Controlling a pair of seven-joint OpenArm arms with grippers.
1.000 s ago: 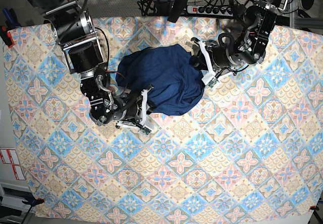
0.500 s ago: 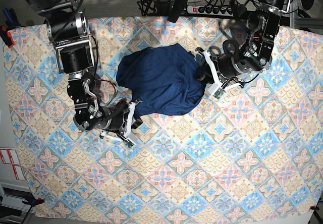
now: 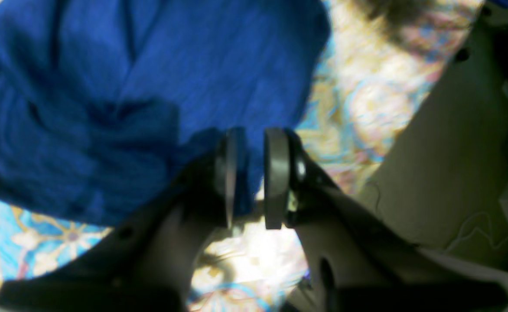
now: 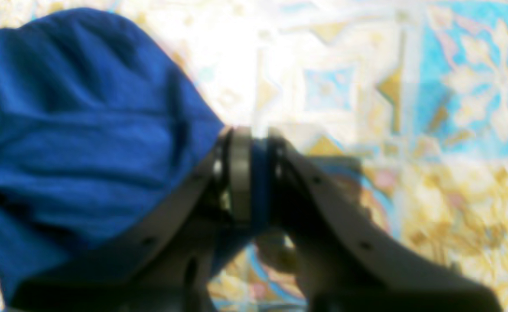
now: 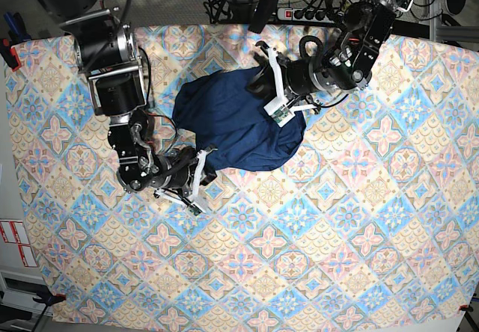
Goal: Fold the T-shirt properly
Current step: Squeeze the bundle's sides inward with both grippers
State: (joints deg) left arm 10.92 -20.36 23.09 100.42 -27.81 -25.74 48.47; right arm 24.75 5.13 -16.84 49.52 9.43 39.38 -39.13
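While we look from above, we count one T-shirt [image 5: 239,126], a soft, thin, dark blue knit bunched into a rounded, wrinkled heap on one tablecloth [image 5: 359,235] printed with diamond tiles in blue, pink and yellow. Our right gripper [image 4: 254,173] has its two flat pads closed on a blue fold, and the bulk of the cloth bulges to one side of it. Our left gripper [image 3: 252,177] stands over the heap's other edge with a narrow gap where blue fabric shows, but it hovers above the shirt and holds nothing.

Both arms [image 5: 112,55] are black, boxy-jointed, trailing dark cables — each claw [image 3: 252,177] pairs flat grey pads.
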